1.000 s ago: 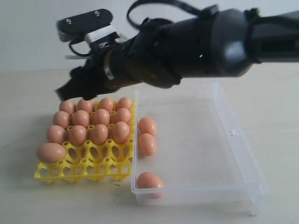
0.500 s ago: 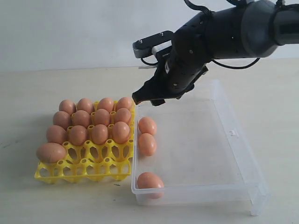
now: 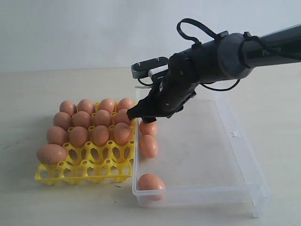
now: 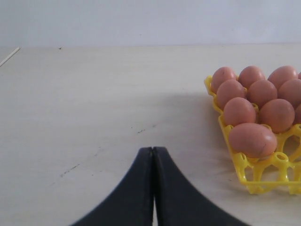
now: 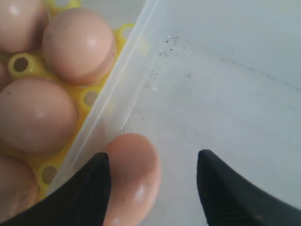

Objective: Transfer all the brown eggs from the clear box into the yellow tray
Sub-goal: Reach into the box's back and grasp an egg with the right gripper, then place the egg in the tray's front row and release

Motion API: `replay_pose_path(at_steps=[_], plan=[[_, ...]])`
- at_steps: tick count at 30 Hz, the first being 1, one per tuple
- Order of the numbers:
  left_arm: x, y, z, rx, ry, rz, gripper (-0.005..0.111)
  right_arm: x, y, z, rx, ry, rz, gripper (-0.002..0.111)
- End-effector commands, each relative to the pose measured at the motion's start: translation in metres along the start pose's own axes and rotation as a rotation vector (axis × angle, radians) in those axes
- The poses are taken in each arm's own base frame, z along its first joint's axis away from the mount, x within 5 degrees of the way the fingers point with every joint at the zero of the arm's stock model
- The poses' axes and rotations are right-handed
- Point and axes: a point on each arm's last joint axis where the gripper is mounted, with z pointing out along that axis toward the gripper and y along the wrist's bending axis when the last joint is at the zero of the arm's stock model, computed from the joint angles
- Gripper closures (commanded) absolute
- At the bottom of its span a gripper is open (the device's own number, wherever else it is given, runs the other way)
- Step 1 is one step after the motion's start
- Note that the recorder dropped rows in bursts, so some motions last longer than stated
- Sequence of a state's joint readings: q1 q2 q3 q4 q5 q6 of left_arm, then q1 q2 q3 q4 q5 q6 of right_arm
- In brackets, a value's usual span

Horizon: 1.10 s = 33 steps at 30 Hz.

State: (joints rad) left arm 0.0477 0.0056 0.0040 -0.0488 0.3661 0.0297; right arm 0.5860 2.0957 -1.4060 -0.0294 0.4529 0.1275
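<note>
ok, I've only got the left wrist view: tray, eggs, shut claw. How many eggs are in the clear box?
Observer: Three brown eggs lie in the clear box, lined along the wall beside the yellow tray.
Operator: right claw?
Observer: The right claw is open, down over the rearmost egg, a finger on each side, not closed on it.
Operator: tray count?
Observer: Thirteen eggs sit in the tray; your view crops it.
</note>
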Motion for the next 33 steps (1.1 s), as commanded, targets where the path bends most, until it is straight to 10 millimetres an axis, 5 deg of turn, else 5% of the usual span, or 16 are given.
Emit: replay_pose_path(at_steps=[1, 16, 18, 21, 23, 28, 33], plan=[[-0.003, -0.001, -0.001, 0.010, -0.022, -0.005, 0.107, -0.002, 0.003, 0.005, -0.045, -0.018, 0.017, 0.054], [-0.003, -0.001, -0.001, 0.010, -0.022, -0.005, 0.107, 0.011, 0.005, 0.031, -0.073, 0.033, 0.036, 0.055], [-0.003, -0.001, -0.001, 0.010, -0.022, -0.005, 0.107, 0.010, 0.005, 0.030, -0.073, 0.031, 0.036, 0.062], [-0.003, -0.001, -0.001, 0.010, -0.022, -0.005, 0.107, 0.009, 0.005, 0.028, -0.074, 0.026, 0.036, 0.087], [-0.003, -0.001, -0.001, 0.010, -0.022, -0.005, 0.107, 0.007, 0.005, 0.023, -0.076, 0.017, 0.010, 0.109], [-0.003, -0.001, -0.001, 0.010, -0.022, -0.005, 0.107, -0.008, 0.005, -0.004, -0.077, -0.067, -0.008, 0.108], [-0.003, -0.001, -0.001, 0.010, -0.022, -0.005, 0.107, -0.026, 0.012, -0.050, -0.084, -0.331, -0.014, 0.108]])
